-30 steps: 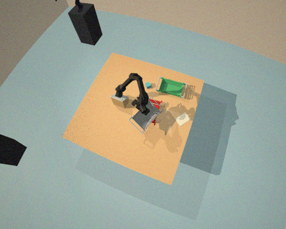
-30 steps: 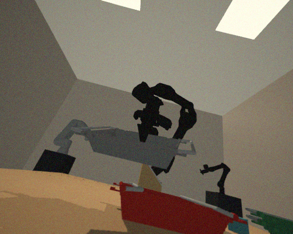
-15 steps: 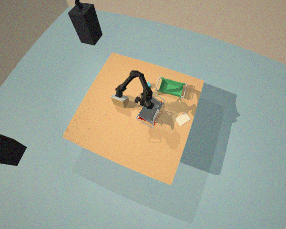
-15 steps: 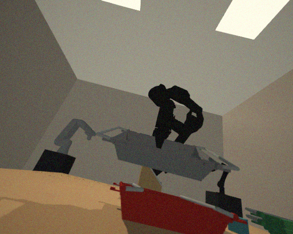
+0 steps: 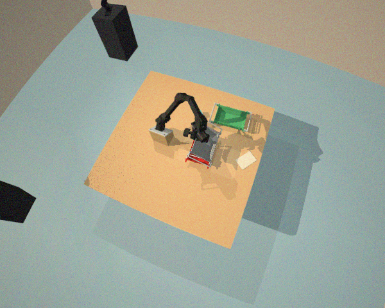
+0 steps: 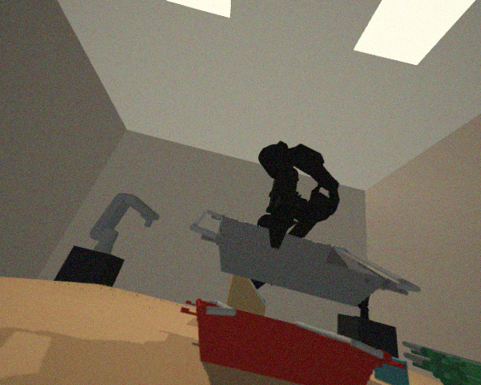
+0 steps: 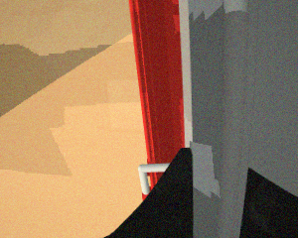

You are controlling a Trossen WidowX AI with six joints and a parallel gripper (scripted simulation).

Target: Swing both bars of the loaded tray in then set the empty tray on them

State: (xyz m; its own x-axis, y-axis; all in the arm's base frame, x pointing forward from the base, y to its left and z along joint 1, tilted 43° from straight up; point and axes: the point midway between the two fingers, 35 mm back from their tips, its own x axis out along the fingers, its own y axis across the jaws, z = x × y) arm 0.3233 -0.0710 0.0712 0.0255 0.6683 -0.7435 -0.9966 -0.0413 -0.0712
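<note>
My gripper (image 5: 203, 136) (image 6: 276, 241) (image 7: 197, 157) is shut on the long side wall of the empty grey tray (image 5: 203, 151) (image 6: 298, 269) (image 7: 216, 86). It holds the tray in the air over the loaded red tray (image 5: 190, 160) (image 6: 273, 342) (image 7: 160, 79), clear of it. In the exterior view the grey tray is tilted, with its right end lower. Its own wire bars stick out at both ends. The load inside the red tray is hidden.
A green tray (image 5: 229, 115) (image 6: 452, 364) stands behind on the table (image 5: 146, 185). A white flat piece (image 5: 246, 160) lies to the right. A teal block (image 6: 392, 373) sits by the red tray's end. Black pedestals (image 5: 115, 31) (image 5: 7, 203) stand off the table.
</note>
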